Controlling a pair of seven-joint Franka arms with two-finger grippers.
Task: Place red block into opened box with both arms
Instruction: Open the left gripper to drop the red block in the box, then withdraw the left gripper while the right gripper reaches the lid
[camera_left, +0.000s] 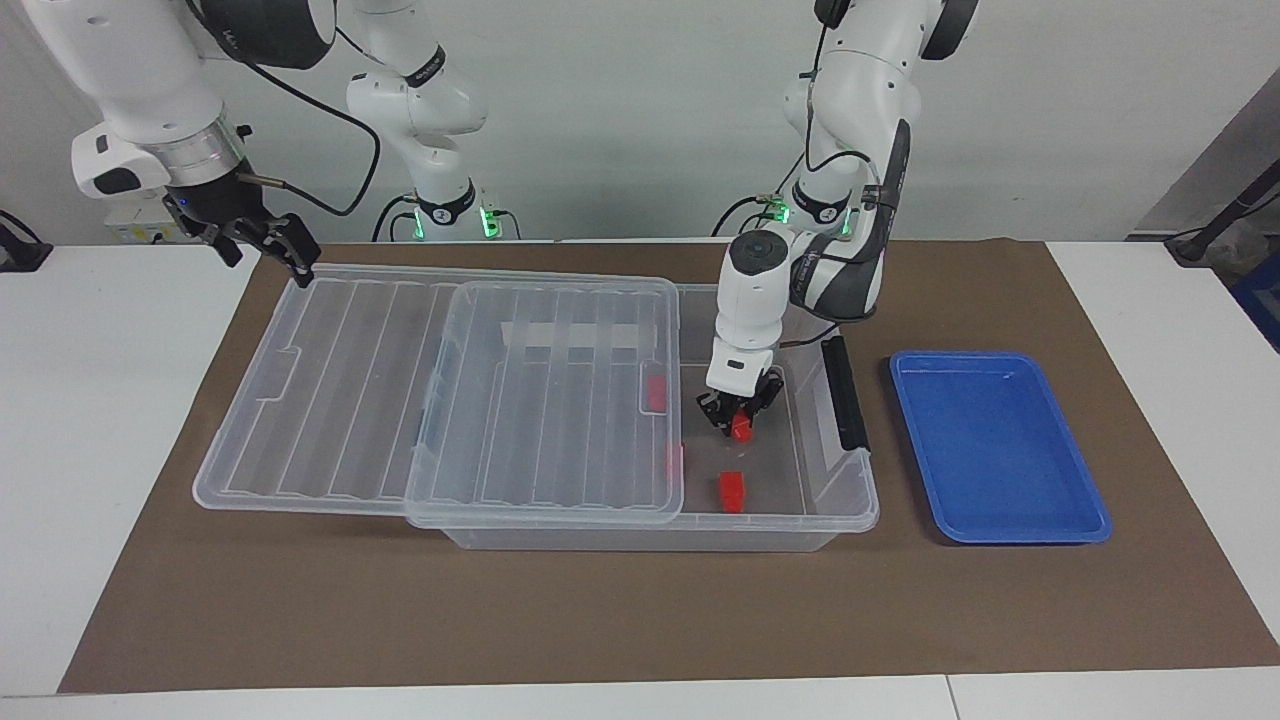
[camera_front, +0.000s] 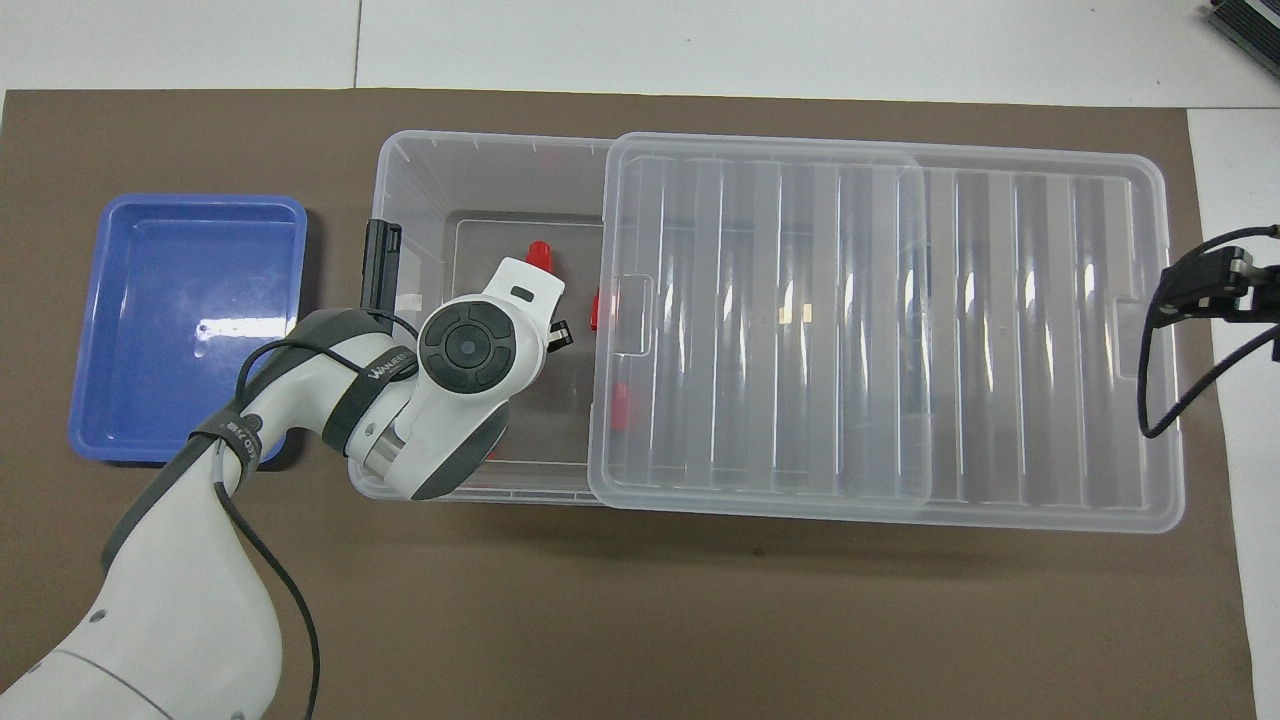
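We were looking at a robotics lab bench. Two white jointed arms (camera_left: 800, 270) stood bolted at the edge of a white table (camera_left: 100, 400), green status lights glowing at their bases and black cables trailing along a bare grey wall (camera_left: 620, 120). Under the grippers a brown paper mat (camera_left: 600, 610) covered the work surface, laid with test props only: a clear plastic box (camera_left: 850, 500) and a blue tray (camera_left: 1000, 445).

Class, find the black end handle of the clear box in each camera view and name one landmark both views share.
Facing view: the black handle lies on the box's end, between the left gripper and the blue tray.
Overhead view: the black handle lies between the blue tray and the box's open end.
Shared landmark: the blue tray.
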